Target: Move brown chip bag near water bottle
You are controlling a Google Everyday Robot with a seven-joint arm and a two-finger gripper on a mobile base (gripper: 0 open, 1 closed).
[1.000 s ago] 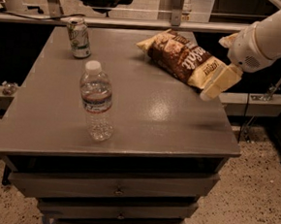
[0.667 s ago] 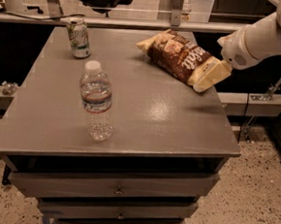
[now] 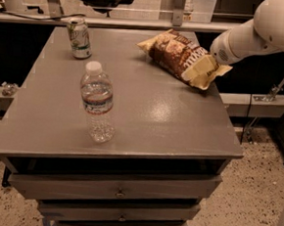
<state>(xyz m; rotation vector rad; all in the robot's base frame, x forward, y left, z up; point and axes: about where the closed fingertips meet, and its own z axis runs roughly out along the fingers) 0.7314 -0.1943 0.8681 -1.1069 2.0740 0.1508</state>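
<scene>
The brown chip bag (image 3: 178,56) lies on the grey table (image 3: 152,111) at the back right, its pale yellow right end near the table's right edge. My gripper (image 3: 216,56), at the end of the white arm coming in from the upper right, is right at that yellow end and touches it. The water bottle (image 3: 97,101) stands upright at the front left of the table, well apart from the bag.
A green-and-white drink can (image 3: 79,37) stands at the back left corner. The table is a drawer cabinet with several drawers (image 3: 118,191) below. A rail and chair base stand behind it. Speckled floor lies to the right.
My gripper and arm have moved a little left and down at the bag's right end, and that yellow end has shifted slightly left with it. Bottle and can have not moved.
</scene>
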